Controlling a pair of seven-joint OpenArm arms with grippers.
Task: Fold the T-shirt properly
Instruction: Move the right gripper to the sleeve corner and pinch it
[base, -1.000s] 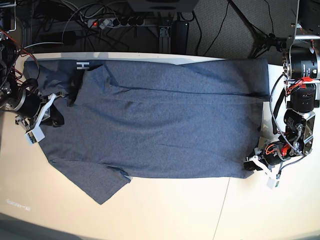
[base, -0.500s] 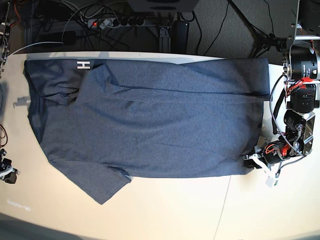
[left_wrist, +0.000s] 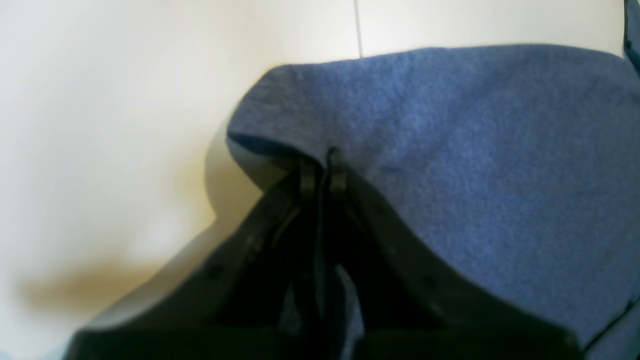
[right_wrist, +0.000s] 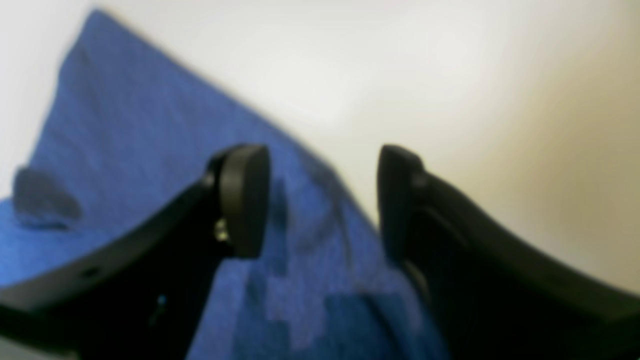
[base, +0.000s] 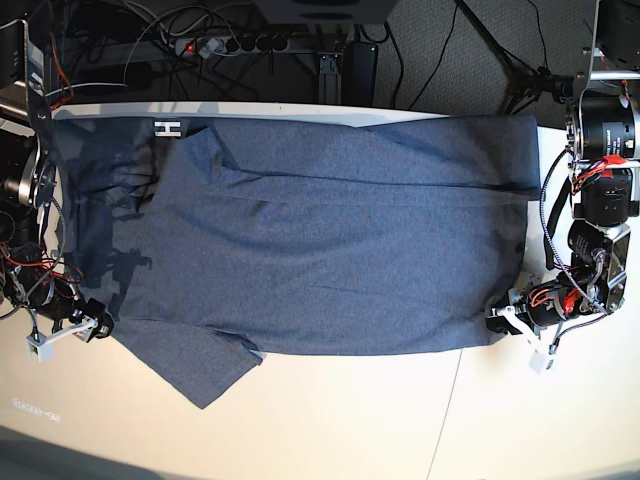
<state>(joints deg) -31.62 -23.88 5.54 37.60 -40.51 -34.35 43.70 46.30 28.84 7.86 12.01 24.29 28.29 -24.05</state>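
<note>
The blue-grey T-shirt (base: 330, 240) lies spread flat across the pale table (base: 350, 430), with a white letter H (base: 166, 128) showing at its far left edge. One sleeve (base: 200, 365) sticks out at the front left. My left gripper (base: 495, 324) is shut on the shirt's front right corner. In the left wrist view the gripper (left_wrist: 322, 167) pinches the cloth edge (left_wrist: 450, 150). My right gripper (base: 98, 326) is open at the shirt's left edge beside the sleeve. In the right wrist view the gripper (right_wrist: 320, 200) straddles the edge of the blue cloth (right_wrist: 125, 150) without holding it.
A power strip (base: 230, 44) and cables lie on the floor behind the table. The left arm's base (base: 605, 200) stands at the right edge. The right arm's wiring (base: 25, 220) is at the left edge. Bare tabletop runs along the front.
My right arm left the shirt's upper left area, swung out past the left edge, and now sits open at the front left by the sleeve. The left gripper has not moved.
</note>
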